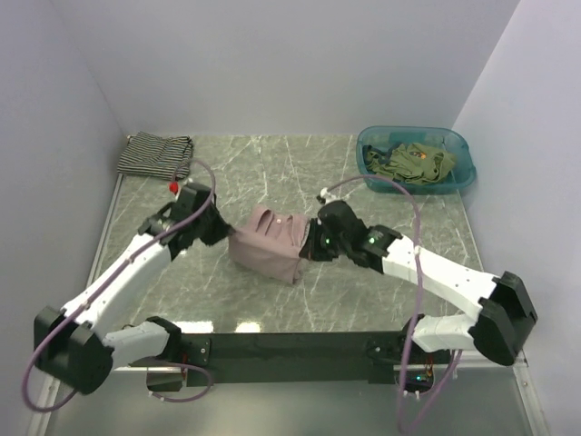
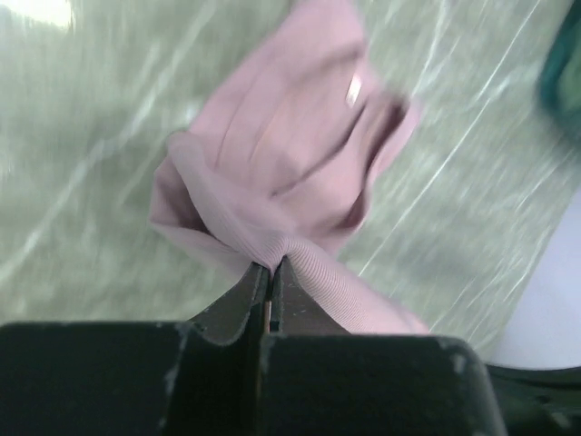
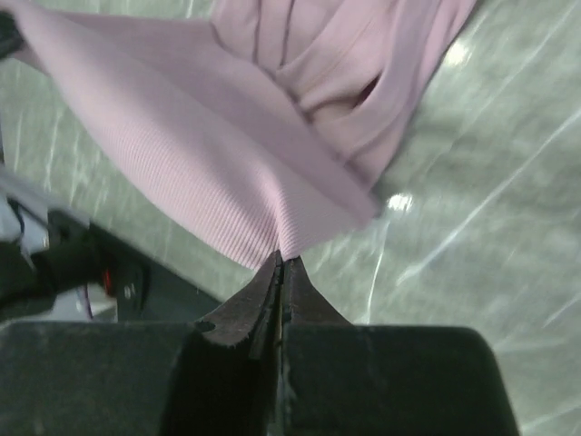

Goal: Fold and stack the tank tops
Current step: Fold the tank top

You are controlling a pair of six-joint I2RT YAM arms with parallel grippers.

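Note:
The dusty pink tank top [image 1: 270, 241] hangs bunched between both grippers over the middle of the table. My left gripper [image 1: 221, 229] is shut on its left edge; the left wrist view shows the cloth [image 2: 272, 163] pinched at the fingertips [image 2: 270, 265]. My right gripper [image 1: 313, 238] is shut on its right edge; the right wrist view shows ribbed pink cloth [image 3: 227, 154] pinched at the tips [image 3: 282, 261]. The striped tank top [image 1: 154, 153] lies folded at the far left corner. Olive green tank tops [image 1: 413, 163] sit crumpled in the teal basin [image 1: 461, 173].
The teal basin stands at the far right of the marble table [image 1: 272, 173]. White walls close in the left, back and right sides. A black bar [image 1: 300, 347] with the arm bases runs along the near edge.

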